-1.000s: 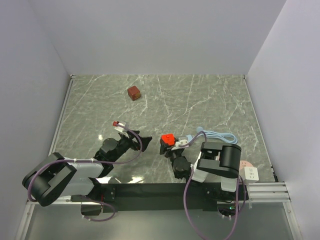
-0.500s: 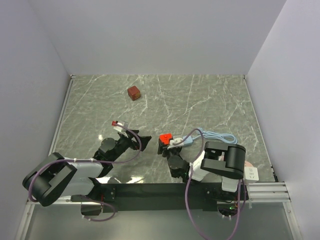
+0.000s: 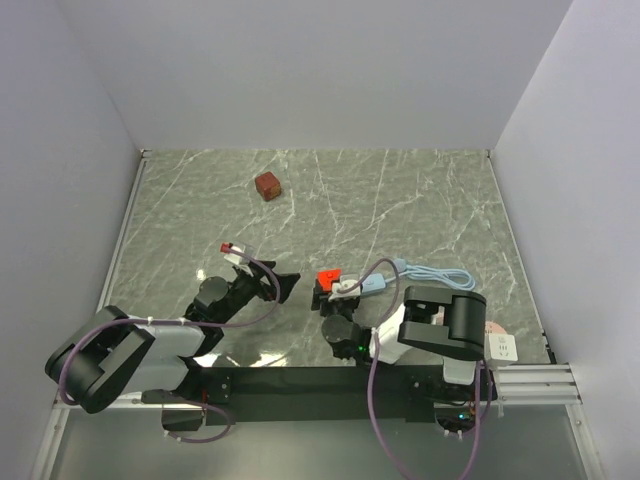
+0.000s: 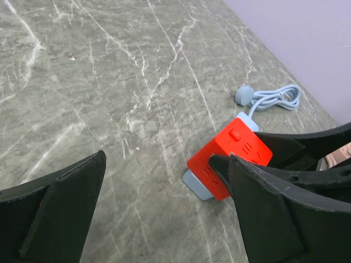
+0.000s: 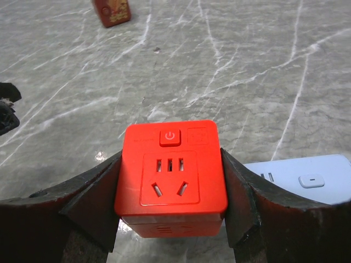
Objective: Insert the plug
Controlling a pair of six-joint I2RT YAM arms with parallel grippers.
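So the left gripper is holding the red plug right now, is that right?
No. The right gripper is holding the red plug, its fingers pressed against both sides, as the right wrist view shows. The left gripper stands open and empty.

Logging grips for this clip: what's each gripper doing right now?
Left gripper: open, holding nothing.
Right gripper: closed on the red plug.

One plug, one brown cube, one strip

My right gripper pinches the plug on both sides, socket face toward the camera. Light blue power strip just right; darker cube far left.
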